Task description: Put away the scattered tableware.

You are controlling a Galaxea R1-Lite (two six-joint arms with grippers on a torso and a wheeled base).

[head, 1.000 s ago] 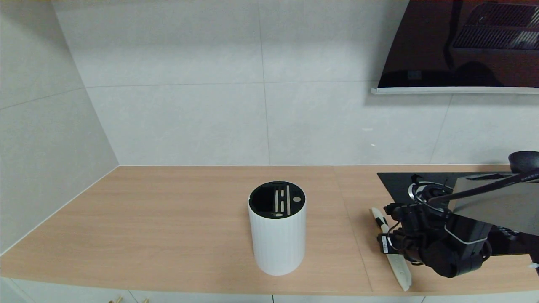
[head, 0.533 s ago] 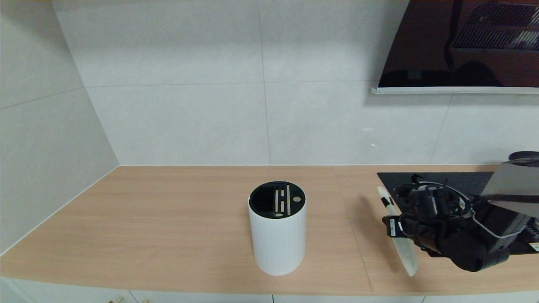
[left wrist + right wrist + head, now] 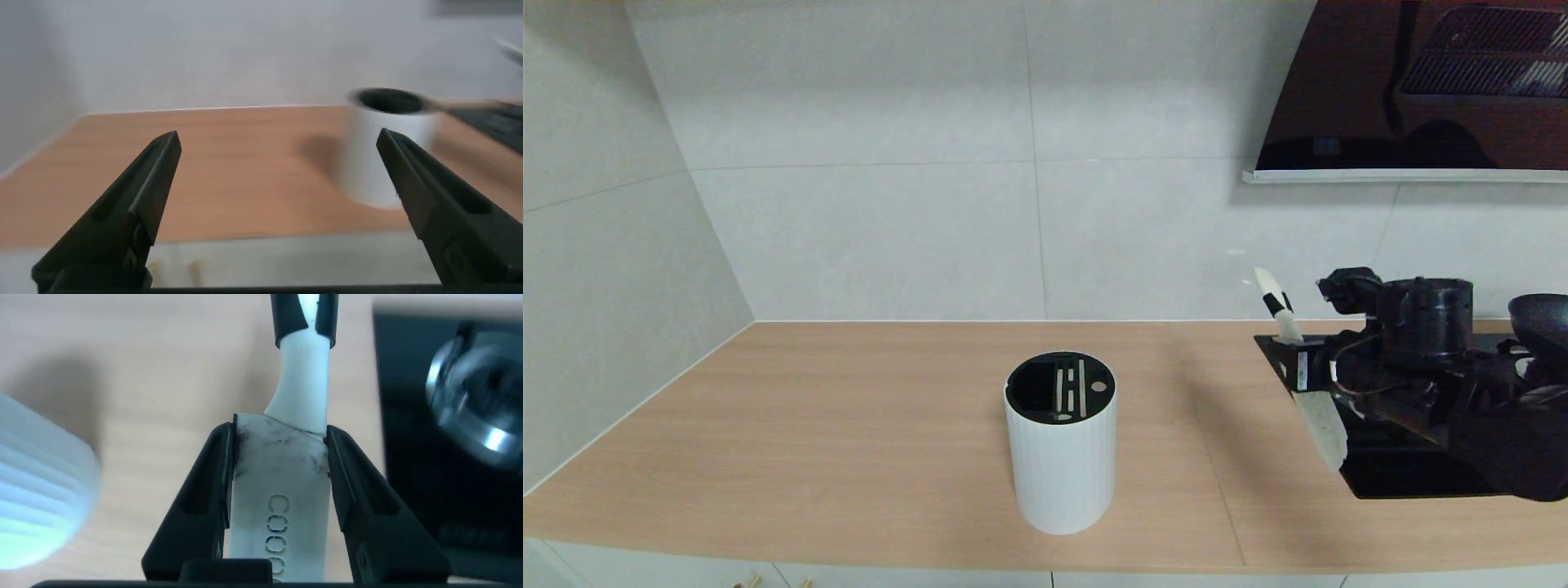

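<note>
White ceramic knife [image 3: 1325,426] is held in the air well to the right of the holder [image 3: 1062,457], blade slanting down and black-banded handle up. The right gripper [image 3: 1303,371] is clamped across the blade just below the handle, and the right wrist view shows both fingers pressed flat against its sides.

**Progress:** The pick-up is judged complete. Carrying the knife to the holder and inserting it are not yet done. The holder's black top shows one large opening and several narrow slots. Nothing sticks out of any slot, and they are visibly empty. The knife needs to be lined up over a narrow slot, blade down.

**Left gripper:** The left gripper [image 3: 278,155] hangs well apart from the holder, on its left and low near the counter's front edge. Its fingers are spread wide and hold nothing.

**Surface and room:** The holder stands upright on a pale wood-grain counter [image 3: 849,425]. A black cooktop [image 3: 1405,478] lies to the holder's right, beneath the raised knife. Grey wall tiles [image 3: 874,163] rise behind, and a dark glossy range hood [image 3: 1421,90] is mounted high on the right.
</note>
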